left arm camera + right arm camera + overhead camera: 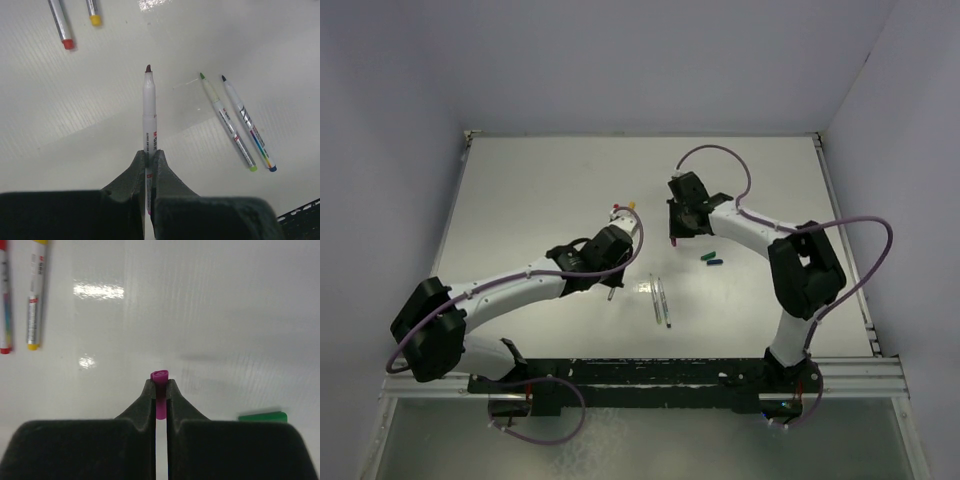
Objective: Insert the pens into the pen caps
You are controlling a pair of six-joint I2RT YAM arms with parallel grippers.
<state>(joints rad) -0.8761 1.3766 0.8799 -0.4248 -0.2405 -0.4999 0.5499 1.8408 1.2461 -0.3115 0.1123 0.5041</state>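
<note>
My left gripper [150, 155] is shut on a grey-white pen [149, 112] with a dark purple tip, held above the table; in the top view this gripper [611, 262] is left of centre. My right gripper [160, 385] is shut on the purple cap [160, 376], also off the table, and sits at centre in the top view [676, 237]. The green pen [226, 121] and blue pen [248, 127] lie uncapped side by side. A green cap [707, 256] and a blue cap [716, 263] lie near the right gripper. The red-capped pen [61, 24] and yellow-capped pen [92, 12] lie together.
The white table [550, 190] has raised rims on the left and right and a black rail along its near edge [640, 375]. The green cap also shows at the lower right of the right wrist view [263, 416].
</note>
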